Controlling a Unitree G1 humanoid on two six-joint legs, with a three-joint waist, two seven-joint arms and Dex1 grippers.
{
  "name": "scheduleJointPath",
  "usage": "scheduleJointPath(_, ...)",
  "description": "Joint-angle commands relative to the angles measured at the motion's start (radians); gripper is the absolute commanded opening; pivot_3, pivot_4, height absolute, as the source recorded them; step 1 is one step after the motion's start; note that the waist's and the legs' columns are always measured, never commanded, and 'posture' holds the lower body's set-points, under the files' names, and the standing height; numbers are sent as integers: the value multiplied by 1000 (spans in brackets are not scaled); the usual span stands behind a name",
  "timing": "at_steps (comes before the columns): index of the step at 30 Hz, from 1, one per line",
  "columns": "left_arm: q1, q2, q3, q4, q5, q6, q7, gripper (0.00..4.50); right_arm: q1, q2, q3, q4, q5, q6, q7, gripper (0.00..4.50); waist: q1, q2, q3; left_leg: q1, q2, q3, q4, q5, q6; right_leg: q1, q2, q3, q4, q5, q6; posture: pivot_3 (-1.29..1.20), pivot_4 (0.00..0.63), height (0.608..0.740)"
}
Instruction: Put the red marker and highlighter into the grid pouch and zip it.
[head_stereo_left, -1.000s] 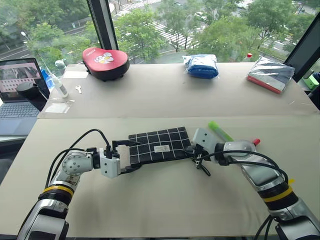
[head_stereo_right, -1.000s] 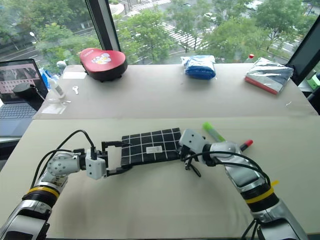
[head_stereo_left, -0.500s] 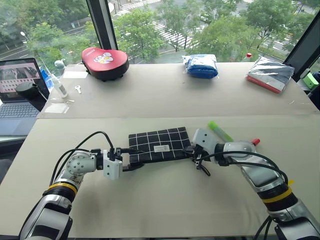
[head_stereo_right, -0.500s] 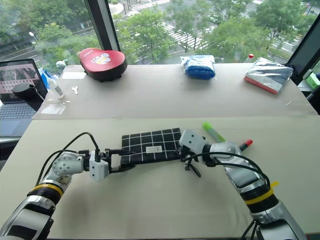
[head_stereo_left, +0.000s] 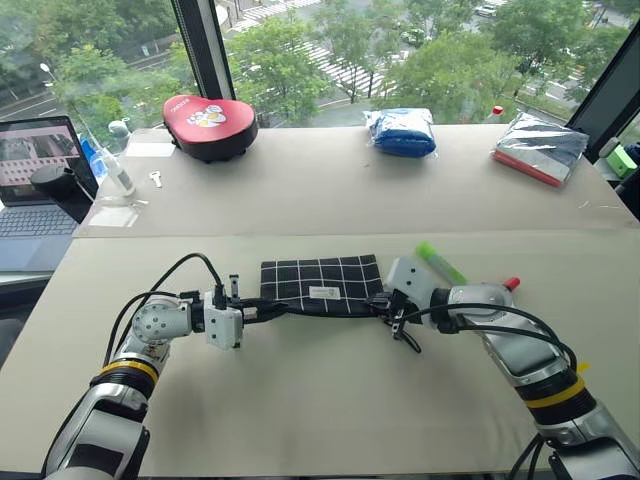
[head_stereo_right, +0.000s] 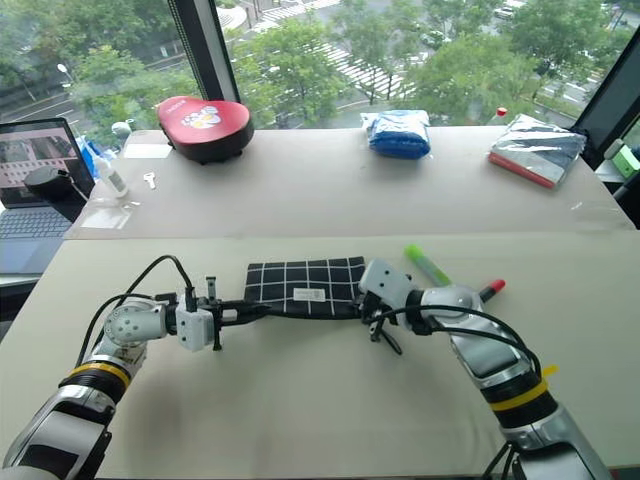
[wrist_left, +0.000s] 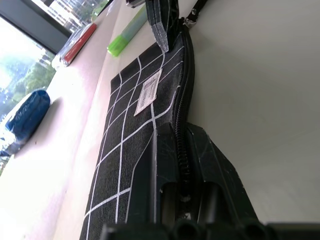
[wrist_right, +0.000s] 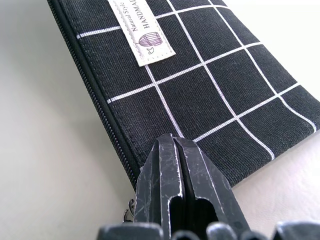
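The grid pouch (wrist_right: 200, 100) label (wrist_right: 142, 35) reads "Natural Style — HANDMA…".

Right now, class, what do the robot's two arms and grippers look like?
Both arms are silver-grey metal with rounded joints, looping black cables and a yellow-and-black band at each forearm. The left gripper and right gripper each have a white housing and two black, scuffed fingers.

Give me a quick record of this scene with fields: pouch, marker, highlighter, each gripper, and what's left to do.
pouch: grid pouch on the near table, zipper looks shut
left gripper: shut on the pouch's left zipper edge
right gripper: fingers together at the pouch's right end
highlighter: on the table beyond the right gripper, outside the pouch
red marker: behind the right arm, outside the pouch
remaining: open pouch, insert both pens, zip
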Motion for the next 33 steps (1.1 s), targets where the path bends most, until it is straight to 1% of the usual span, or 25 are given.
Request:
scheduleJointPath(1, 24, -19, 35, -61, -69, 105, -15, 0, -47, 55, -154, -24, 147, 92, -24, 1498, -1, 0, 0, -1, 0, 0, 0, 0, 0, -1, 0, 0, 0, 0, 0, 0, 150, 740)
scheduleJointPath(4, 31, -32, 70, -84, -87, 159, 0, 0, -73, 76, -264, -66, 264, 178, -39, 2502, -1, 0, 0, -3, 0, 0, 0, 0, 0, -3, 0, 0, 0, 0, 0, 0, 150, 740)
scheduleJointPath(5, 34, -45, 87, -102, -99, 191, 17, 0, -92, 77, -351, -93, 370, 248, -44, 2843, -1, 0, 0, -5, 0, 0, 0, 0, 0, -4, 0, 0, 0, 0, 0, 0, 150, 740)
scheduleJointPath(7, 42, -67, 110, -135, -114, 245, 44, 0, -108, 65, -469, -132, 508, 336, -51, 2843, 0, 0, 0, -8, 0, -1, 0, 0, 0, -7, 0, 0, 0, 0, 0, 0, 150, 740)
scheduleJointPath(9, 53, -79, 127, -168, -116, 285, 57, 0, -101, 44, -519, -162, 570, 374, -58, 2843, 1, 0, 0, -10, 0, -1, 0, 0, 0, -9, 0, -1, 1, 1, -1, 0, 150, 740)
scheduleJointPath(10, 58, -86, 135, -186, -115, 311, 68, 0, -82, 22, -527, -180, 572, 373, -54, 2843, 0, 0, 0, -10, 0, -2, 0, 0, 0, -10, 0, -1, 1, 1, -1, 0, 150, 740)
scheduleJointPath(12, 66, -100, 150, -213, -108, 356, 97, 0, -35, -25, -519, -205, 545, 360, -54, 2843, -1, 0, 0, -10, 0, -2, 0, 0, 0, -10, 0, -1, 1, 1, -1, 0, 150, 740)
scheduleJointPath(14, 71, -116, 163, -237, -103, 395, 128, 0, 15, -66, -482, -222, 498, 332, -63, 2843, -1, 0, 0, -10, -1, -2, -1, -1, 1, -10, 0, -1, 1, 1, 0, 0, 150, 740)
scheduleJointPath(16, 80, -136, 167, -278, -103, 435, 145, 0, 50, -77, -380, -205, 384, 285, -126, 2843, -4, 0, 0, -11, -1, -2, 0, -1, 1, -10, 0, 0, 1, 1, 0, 0, 150, 740)
scheduleJointPath(18, 85, -147, 168, -301, -96, 457, 150, 0, 51, -64, -310, -183, 308, 246, -175, 2843, -8, 0, 0, -10, -1, 0, 0, -1, 1, -11, -1, 0, 1, 1, 0, 0, 150, 740)
scheduleJointPath(22, 83, -157, 175, -323, -86, 485, 152, 0, 4, 1, -245, -126, 248, 227, -242, 2843, -11, -1, 0, -10, 0, 4, 2, 0, 0, -13, -2, 1, 1, 2, -2, 0, 150, 740)
scheduleJointPath(24, 82, -159, 179, -331, -86, 493, 151, 0, -11, 14, -217, -85, 205, 209, -266, 2843, -10, -1, 0, -10, 0, 4, 3, 0, 0, -13, -2, 1, 1, 3, -2, 0, 150, 740)
scheduleJointPath(27, 84, -159, 183, -336, -85, 499, 149, 0, -27, 22, -189, -37, 158, 180, -280, 2843, -7, -1, 0, -11, -1, 4, 4, 0, 0, -13, -2, 1, 1, 3, -2, 0, 150, 740)
scheduleJointPath(33, 108, -157, 184, -359, -77, 499, 143, 0, -60, 41, -174, 23, 127, 147, -272, 2843, -8, 0, 0, -11, -1, 4, 3, 0, 0, -14, -1, 1, 1, 4, -2, 0, 150, 740)
